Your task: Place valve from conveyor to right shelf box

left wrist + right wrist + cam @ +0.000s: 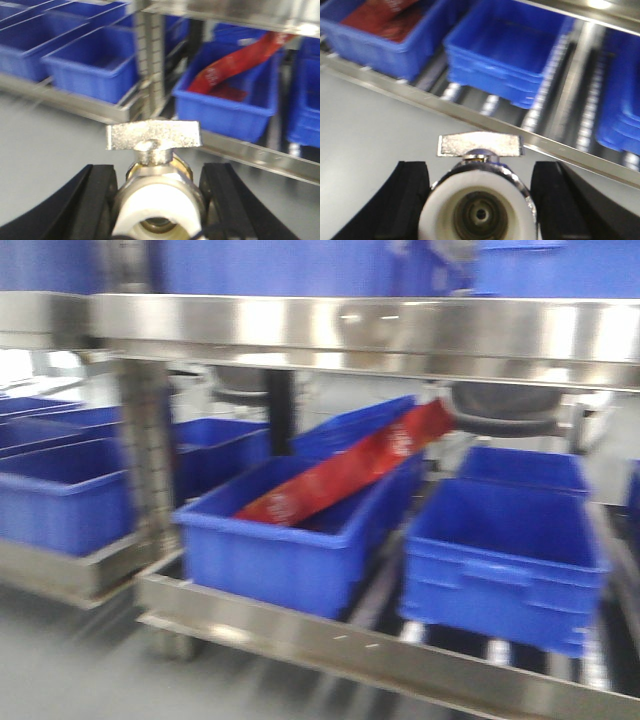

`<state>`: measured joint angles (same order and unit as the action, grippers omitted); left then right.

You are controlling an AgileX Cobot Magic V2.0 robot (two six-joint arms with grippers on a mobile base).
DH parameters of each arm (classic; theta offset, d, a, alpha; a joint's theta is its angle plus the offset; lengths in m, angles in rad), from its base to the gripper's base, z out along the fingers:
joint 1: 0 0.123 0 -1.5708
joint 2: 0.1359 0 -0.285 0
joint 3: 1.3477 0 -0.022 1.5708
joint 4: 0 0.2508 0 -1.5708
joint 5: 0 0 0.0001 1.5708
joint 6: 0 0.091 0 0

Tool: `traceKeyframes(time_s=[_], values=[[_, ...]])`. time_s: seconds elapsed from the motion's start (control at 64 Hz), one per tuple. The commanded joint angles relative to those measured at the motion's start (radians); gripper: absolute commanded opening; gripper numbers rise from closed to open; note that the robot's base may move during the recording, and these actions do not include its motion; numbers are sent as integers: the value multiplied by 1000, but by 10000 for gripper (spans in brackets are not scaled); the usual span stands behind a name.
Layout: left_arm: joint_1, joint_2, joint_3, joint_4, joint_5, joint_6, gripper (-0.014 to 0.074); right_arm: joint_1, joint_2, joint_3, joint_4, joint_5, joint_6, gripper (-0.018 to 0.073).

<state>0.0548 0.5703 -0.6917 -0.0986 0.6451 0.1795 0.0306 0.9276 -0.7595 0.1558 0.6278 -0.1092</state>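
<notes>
so there are two valves here, one per arm. the left valve (157, 187) sits right between the two black fingers (97, 200) of the left end effector (159, 195). the fingers are clenched on its body from both sides. its open white-ringed end faces the camera and the flat silver t-handle (152, 135) sticks up on top, clear of the fingers. there's a brassy band just under the handle.

same deal on the other side. the right valve (479, 205) is gripped in the right end effector (480, 192), with a black finger (410, 192) pressed against each side of its shiny body. the bore points at the lens and the t-handle (480, 145) stands level above it. both valves are held up in the air over the grey floor (370, 125), in front of the shelf and not in any box.

past the valves is the stainless shelf (350, 330), pretty blurry in the front view. the blue box (280, 560) near the middle has a long red packet (350, 470) leaning across it, one end poking over the back rim. just to its right is another blue box (500, 570) with nothing visible inside. in the right wrist view that box (490, 75) sits on roller tracks (540, 110), straight beyond the right valve. more blue boxes (95, 70) line the rack on the left.
</notes>
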Motion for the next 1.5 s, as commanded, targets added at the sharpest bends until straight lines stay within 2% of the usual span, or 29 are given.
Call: traceKeyframes(time_s=[0.0,1.484], values=[[-4,-6,-4,-12,-59,-7,-111,-4,-13,-6,-3,-60,-7,-163],[-4,-6,-4,-12,-59,-7,-111,-4,-13,-6,-3,-60,-7,-163]])
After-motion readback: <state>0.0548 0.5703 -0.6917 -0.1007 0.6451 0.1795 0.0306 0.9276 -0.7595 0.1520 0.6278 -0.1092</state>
